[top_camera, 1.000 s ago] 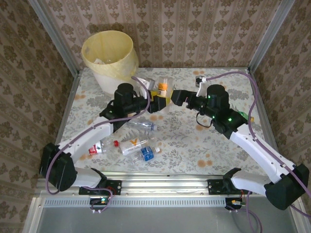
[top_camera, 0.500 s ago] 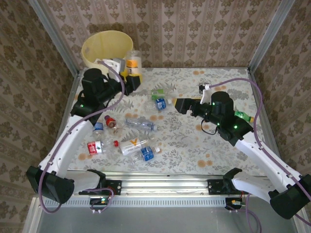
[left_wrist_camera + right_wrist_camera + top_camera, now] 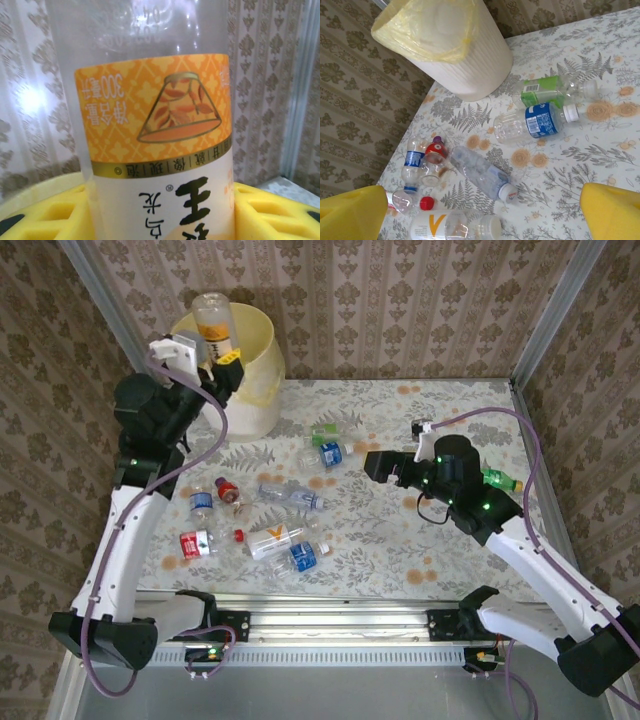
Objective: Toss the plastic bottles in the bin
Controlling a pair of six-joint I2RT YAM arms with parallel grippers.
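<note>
- Above the far-left corner of the table (image 3: 450, 560), the left gripper (image 3: 222, 353) pinches the orange-labelled bottle (image 3: 211, 322). In the left wrist view its yellow pads (image 3: 262, 210) press either side of the bottle's body at the label's white part.
- The bottle stands roughly upright, its long axis tipped only a little. It hangs over the left part of the bin (image 3: 262, 335), with the bagged mouth directly beneath or just to its right. How far inside the rim it sits I cannot tell from above.
- The coming move turns on that relation: the bin lies straight under the held bottle, so letting go should drop it in, provided the bottle is clear of the rim.
- The right gripper (image 3: 372, 462) is spread wide and empty over mid-table. The blue-labelled bottle (image 3: 536, 121) and green-labelled bottle (image 3: 552, 91) lie on their sides just ahead of it, long axes running roughly along its line of reach. This arm is the nearer one to both.
- Compared with a second ago, the left gripper has carried the bottle from the table's centre, past the bin's right side, up over its mouth. The right arm has barely moved.
</note>
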